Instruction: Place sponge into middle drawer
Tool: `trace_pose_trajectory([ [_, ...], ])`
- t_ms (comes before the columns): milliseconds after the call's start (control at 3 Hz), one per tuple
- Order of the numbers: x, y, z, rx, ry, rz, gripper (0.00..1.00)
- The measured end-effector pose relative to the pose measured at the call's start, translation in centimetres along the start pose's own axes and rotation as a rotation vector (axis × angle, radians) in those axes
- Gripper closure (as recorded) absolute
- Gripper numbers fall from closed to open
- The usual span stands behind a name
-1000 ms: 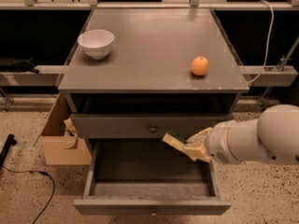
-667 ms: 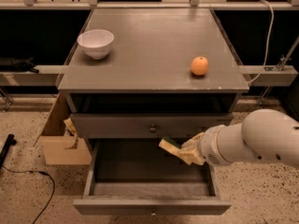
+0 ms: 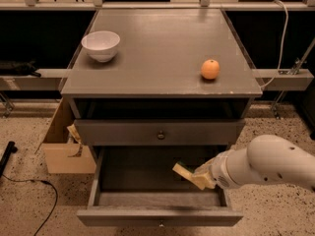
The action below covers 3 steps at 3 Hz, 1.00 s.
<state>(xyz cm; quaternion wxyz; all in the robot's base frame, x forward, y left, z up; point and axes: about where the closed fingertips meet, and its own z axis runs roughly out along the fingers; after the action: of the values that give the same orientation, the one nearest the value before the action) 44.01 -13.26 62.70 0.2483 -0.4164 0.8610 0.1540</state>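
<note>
The sponge, yellow foam with a dark green edge, hangs tilted inside the open middle drawer, above the right part of its grey floor. My gripper reaches in from the right on a white arm and is shut on the sponge's right end. The sponge sits a little above the drawer floor, left of the right side wall.
The drawer above is closed, showing a flat front with a knob. On the cabinet top stand a white bowl at the left and an orange fruit at the right. A cardboard box sits left of the cabinet. A black cable lies on the floor.
My arm has carried the sponge almost straight down, toward the open drawer's floor. The bowl and the orange have not moved.
</note>
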Motion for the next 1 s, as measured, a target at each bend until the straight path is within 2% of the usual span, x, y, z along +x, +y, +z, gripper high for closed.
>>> trace_pose_trajectory([
  [333,0.0,0.0,0.1,0.002,0.002,0.0,1.0],
  [667,-1.9,-1.2,5.2,-0.045,0.059,-0.025,1.0],
  [1000,-2.2,-1.4,5.5,-0.048,0.058,-0.027,1.0],
])
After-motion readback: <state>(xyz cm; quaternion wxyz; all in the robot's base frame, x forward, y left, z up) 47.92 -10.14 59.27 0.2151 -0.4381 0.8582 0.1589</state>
